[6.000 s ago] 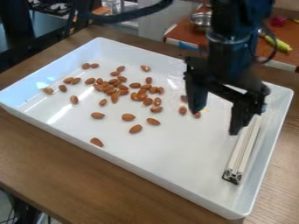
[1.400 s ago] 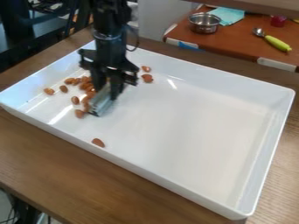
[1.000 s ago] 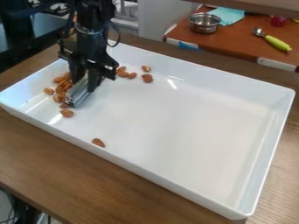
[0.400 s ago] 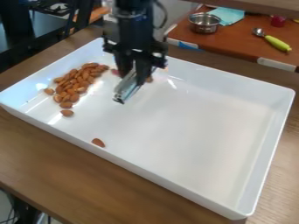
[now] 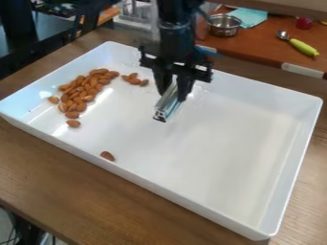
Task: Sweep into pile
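We see the gripper (image 5: 174,96) pinching the bar (image 5: 167,106), long axis running near to far, near end skewed left. Small almond cluster (image 5: 134,80) lies left and far of it, main pile (image 5: 81,92) farther left in tray (image 5: 220,139). Leftward sweep fits, we judge; stray almond (image 5: 107,156) sits nearer.

The jaws (partly, anyway) hide the bar (image 5: 167,106).

Wood-grain table (image 5: 38,177), reddish-brown tabletop (image 5: 256,47) behind at upper right, dark surface (image 5: 52,32) at upper left
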Robot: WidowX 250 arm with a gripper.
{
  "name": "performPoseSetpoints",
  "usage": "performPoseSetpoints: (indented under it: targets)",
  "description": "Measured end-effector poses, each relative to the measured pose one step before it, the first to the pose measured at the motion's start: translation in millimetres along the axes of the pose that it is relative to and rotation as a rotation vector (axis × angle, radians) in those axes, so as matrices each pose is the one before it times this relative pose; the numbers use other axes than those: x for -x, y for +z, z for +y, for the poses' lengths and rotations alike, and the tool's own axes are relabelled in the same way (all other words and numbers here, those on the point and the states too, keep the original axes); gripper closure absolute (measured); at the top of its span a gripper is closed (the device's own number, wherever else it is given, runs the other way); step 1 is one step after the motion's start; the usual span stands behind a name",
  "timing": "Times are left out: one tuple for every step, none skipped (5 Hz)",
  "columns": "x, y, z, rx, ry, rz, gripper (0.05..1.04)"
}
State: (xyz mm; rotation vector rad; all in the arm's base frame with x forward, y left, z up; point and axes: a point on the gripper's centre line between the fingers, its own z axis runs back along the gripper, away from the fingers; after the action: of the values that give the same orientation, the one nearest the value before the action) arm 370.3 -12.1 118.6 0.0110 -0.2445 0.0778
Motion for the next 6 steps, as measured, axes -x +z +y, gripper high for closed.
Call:
performPoseSetpoints:
  targets:
    - [-0.66, -13.28, 2.80, -0.0079, 0.0095, 0.0286, 0.716]
    - [-2.54, -9.25, 16.10, 0.0028, 0.0342, 0.0235, 0.716]
    - [-3.82, 0.40, 13.56, 0.0007, 0.0133, -0.0055, 0.716]
    - [-0.45, -1.22, 11.50, 0.0047, 0.0141, 0.0036, 0.716]
    - [-3.00, -1.98, 16.72, 0.0022, 0.0246, 0.0059, 0.716]
    - [-5.54, -2.32, 11.80, 0.0040, 0.0285, 0.0055, 0.716]
